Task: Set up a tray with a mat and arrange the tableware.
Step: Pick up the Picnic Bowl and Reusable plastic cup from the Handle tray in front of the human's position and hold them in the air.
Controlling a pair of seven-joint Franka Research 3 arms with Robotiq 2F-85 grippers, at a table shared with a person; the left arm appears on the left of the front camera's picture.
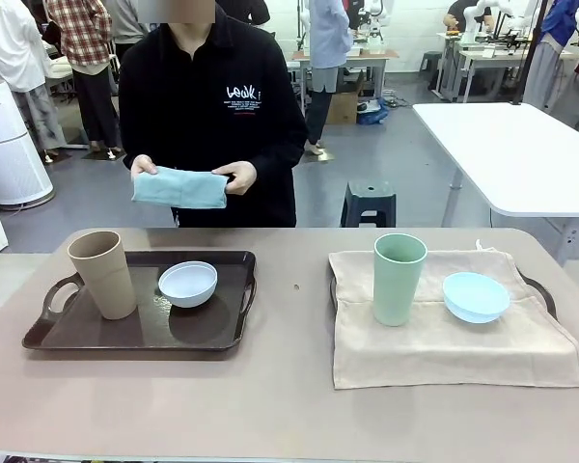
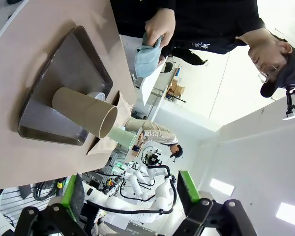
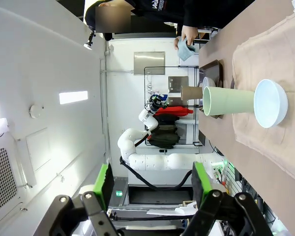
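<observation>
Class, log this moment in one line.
dark tray: tan cup, white bowl | beige mat: green cup, blue bowl | person: holds folded blue cloth | left end effector, right end effector: open

Plain matte colours all round: a tan cup [image 1: 102, 274], a white bowl [image 1: 187, 284], a pale green cup [image 1: 399, 279] and a light blue bowl [image 1: 476, 296]. The tray [image 1: 87, 333] is glossy dark brown, the mat [image 1: 434, 352] unpatterned beige, the bench [image 1: 289, 415] greyish tan. The person's folded cloth [image 1: 179, 187] is light blue, their top [image 1: 212, 125] black with white lettering. The left hand [image 2: 130, 191] is black with green pads [image 2: 187, 186].
</observation>
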